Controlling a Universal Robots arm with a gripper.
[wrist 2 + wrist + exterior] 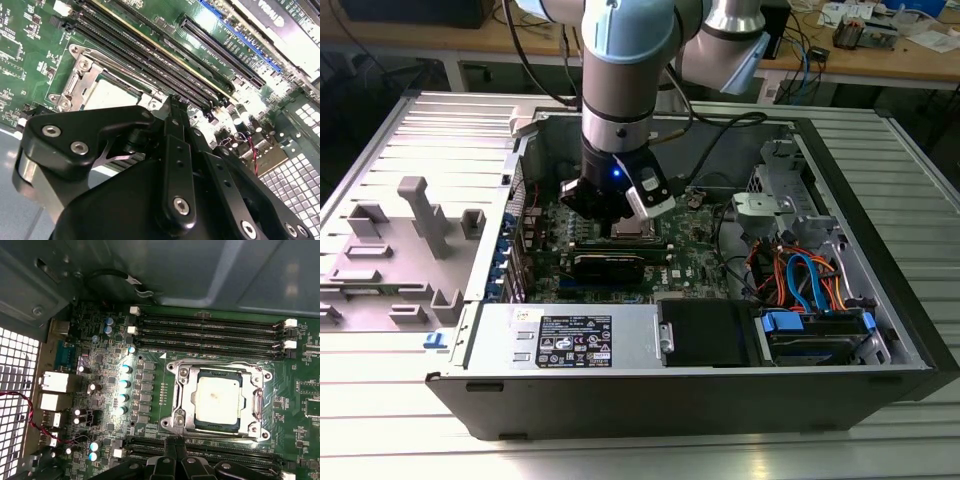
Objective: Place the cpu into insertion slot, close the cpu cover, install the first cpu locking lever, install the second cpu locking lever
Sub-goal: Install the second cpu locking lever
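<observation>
First wrist view: cpu (216, 399) sits in insertion slot (182, 399); gripper (175, 442) closed, empty, just beside.

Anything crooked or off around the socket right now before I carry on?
Nothing stands out. In the first wrist view the cpu lies flat and square under the cpu cover, with no visible damage on the surrounding board.

Gripper (174, 444) down, jaws together.

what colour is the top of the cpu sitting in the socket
Dull silver-grey, washed pale by glare; the cpu shows best in the first wrist view.
</observation>
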